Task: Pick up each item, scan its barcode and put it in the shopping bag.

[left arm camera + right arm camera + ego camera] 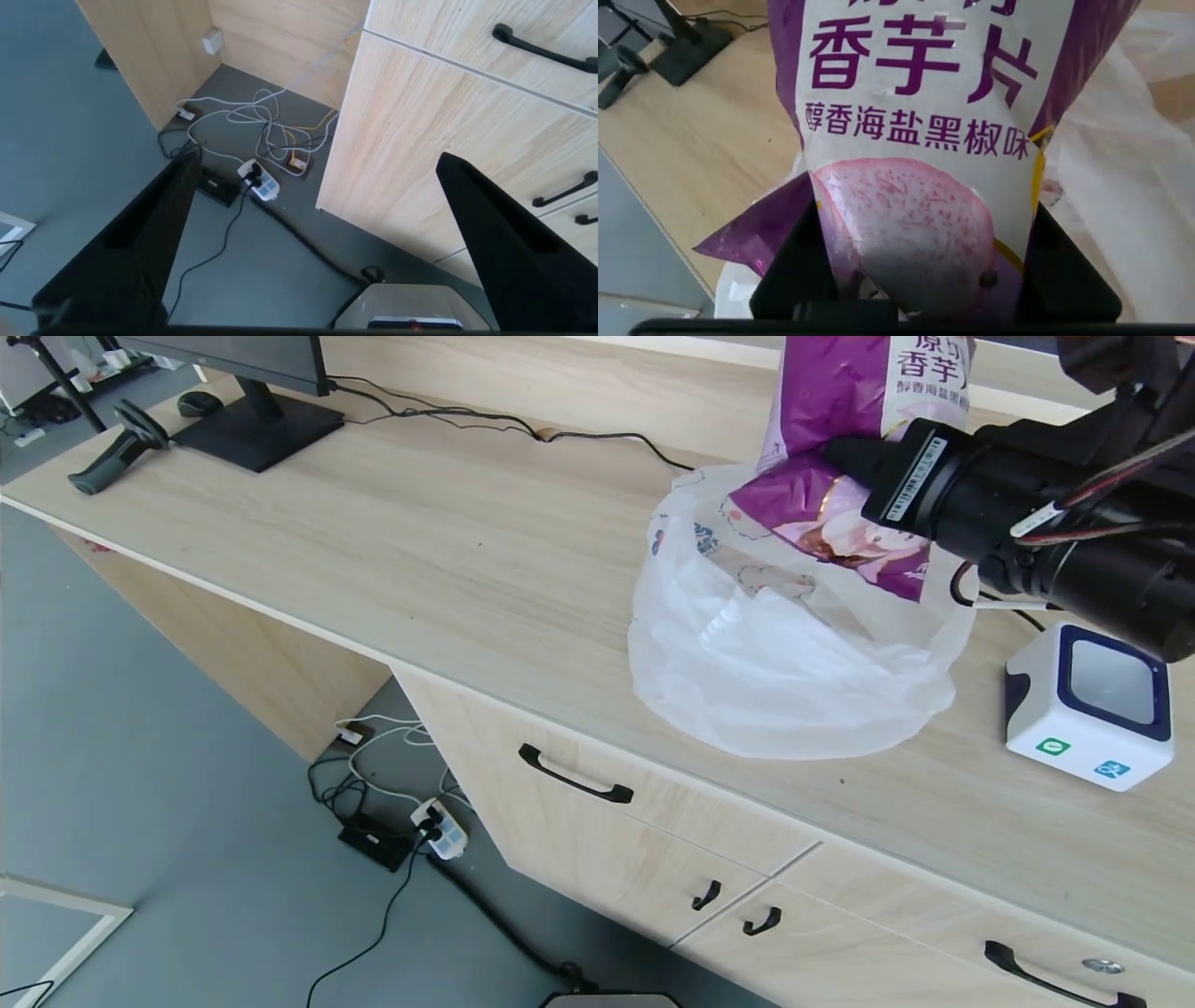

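Observation:
A purple snack bag (845,429) hangs upright over the mouth of the white plastic shopping bag (784,663) on the wooden counter. My right gripper (854,457) is shut on the snack bag (924,177), its black fingers (799,252) pressing both sides of the pack. The pack's lower end dips into the shopping bag's opening. A white barcode scanner (1092,705) with a dark window stands on the counter to the right of the shopping bag. My left gripper (318,243) hangs open below the counter, facing the floor and the cabinet front.
A monitor stand (257,425), a mouse (199,402) and a handheld scanner (117,453) sit at the counter's far left. A black cable (560,434) runs along the back. Drawers with black handles (574,775) lie below. Cables and a power strip (257,182) lie on the floor.

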Robot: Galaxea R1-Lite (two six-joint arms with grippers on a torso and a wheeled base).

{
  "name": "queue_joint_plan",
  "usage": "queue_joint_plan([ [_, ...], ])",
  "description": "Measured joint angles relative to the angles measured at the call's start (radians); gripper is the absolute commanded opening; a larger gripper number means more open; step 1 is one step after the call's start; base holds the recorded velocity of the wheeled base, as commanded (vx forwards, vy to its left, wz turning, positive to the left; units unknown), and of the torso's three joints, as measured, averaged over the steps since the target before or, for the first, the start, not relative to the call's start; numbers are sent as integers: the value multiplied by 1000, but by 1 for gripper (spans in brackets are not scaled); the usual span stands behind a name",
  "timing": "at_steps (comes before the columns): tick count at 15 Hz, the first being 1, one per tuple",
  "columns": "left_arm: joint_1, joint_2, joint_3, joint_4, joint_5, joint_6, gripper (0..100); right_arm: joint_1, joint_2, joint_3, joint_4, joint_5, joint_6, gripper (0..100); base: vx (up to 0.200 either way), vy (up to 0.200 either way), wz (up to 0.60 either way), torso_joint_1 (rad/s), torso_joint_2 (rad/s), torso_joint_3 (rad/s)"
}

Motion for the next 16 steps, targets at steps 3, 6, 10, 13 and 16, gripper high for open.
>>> queue_joint_plan([
  [3, -1, 0, 0, 0, 0, 0, 100, -10, 31, 31, 0, -57, 84, 0, 0, 0, 0, 0, 0, 0],
  [6, 0, 0, 0, 0, 0, 0, 100, -11, 49, 59, -7, -94, 118, 0, 0, 0, 0, 0, 0, 0],
  [10, -1, 0, 0, 0, 0, 0, 100, -6, 51, 132, -86, -180, 130, 0, 0, 0, 0, 0, 0, 0],
  [13, -1, 0, 0, 0, 0, 0, 100, 5, 49, 194, -102, -194, 128, 0, 0, 0, 0, 0, 0, 0],
  [16, 0, 0, 0, 0, 0, 0, 100, 27, 51, 216, -101, -196, 118, 0, 0, 0, 0, 0, 0, 0],
])
